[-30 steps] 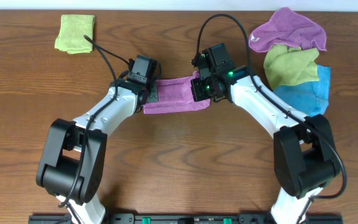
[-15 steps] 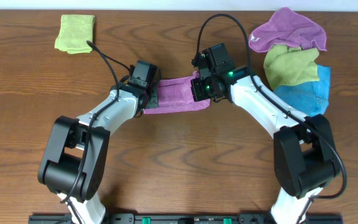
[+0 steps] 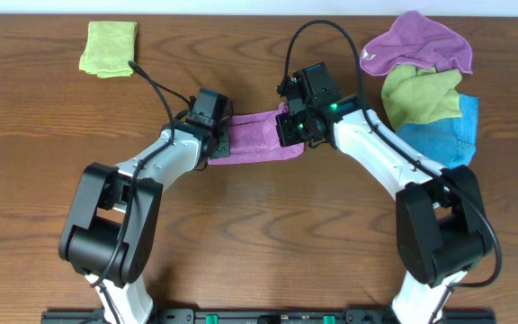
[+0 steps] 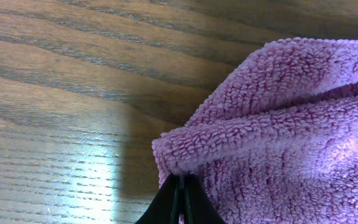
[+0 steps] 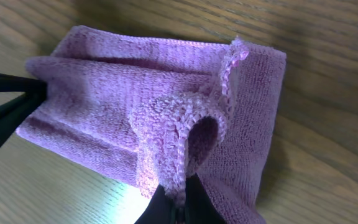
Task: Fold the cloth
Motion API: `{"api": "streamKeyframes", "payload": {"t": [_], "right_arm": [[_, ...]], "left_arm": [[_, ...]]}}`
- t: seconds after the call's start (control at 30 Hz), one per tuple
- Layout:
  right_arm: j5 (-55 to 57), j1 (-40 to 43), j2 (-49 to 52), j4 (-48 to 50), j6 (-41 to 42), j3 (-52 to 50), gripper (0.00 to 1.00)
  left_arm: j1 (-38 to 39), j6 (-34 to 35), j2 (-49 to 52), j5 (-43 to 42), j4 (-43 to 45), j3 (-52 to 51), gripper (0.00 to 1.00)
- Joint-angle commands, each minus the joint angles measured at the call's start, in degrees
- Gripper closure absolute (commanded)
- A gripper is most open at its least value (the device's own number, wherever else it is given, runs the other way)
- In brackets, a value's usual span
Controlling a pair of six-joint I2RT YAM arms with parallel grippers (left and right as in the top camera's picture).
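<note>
A purple cloth (image 3: 254, 137) lies partly folded into a strip on the wooden table between my two grippers. My left gripper (image 3: 220, 142) is shut on the cloth's left corner; in the left wrist view the black fingertips (image 4: 180, 186) pinch the cloth's edge (image 4: 278, 143). My right gripper (image 3: 286, 126) is shut on the cloth's right end; in the right wrist view its fingers (image 5: 178, 198) hold a raised loop of the cloth (image 5: 166, 118), with the left gripper's fingers (image 5: 8, 112) at the far end.
A folded green cloth (image 3: 109, 47) lies at the back left. A pile of purple (image 3: 416, 43), green (image 3: 421, 94) and blue (image 3: 443, 133) cloths sits at the back right, near the right arm.
My left gripper has lowered slightly toward the table, the cloth's left end staying in place. The right gripper has stayed in place.
</note>
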State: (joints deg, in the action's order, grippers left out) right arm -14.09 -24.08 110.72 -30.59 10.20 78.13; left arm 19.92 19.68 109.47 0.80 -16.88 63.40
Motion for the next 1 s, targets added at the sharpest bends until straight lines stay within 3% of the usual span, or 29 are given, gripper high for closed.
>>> {"api": "streamKeyframes", "payload": {"t": [0.0, 0.47, 0.97], "right_arm": [[-3.4, -0.5, -0.7, 0.8, -0.6, 0.6, 0.99], [-10.6, -4.0, -0.7, 5.9, -0.6, 1.8, 0.99], [-10.2, -2.7, -0.7, 4.4, -0.7, 3.6, 0.99]], "left_arm": [[-0.1, 0.7, 2.7, -0.9, -0.4, -0.3, 0.94], [0.0, 2.2, 2.7, -3.1, 1.1, -0.3, 0.94], [0.0, 5.2, 2.7, -8.1, 4.7, -0.3, 0.94]]}}
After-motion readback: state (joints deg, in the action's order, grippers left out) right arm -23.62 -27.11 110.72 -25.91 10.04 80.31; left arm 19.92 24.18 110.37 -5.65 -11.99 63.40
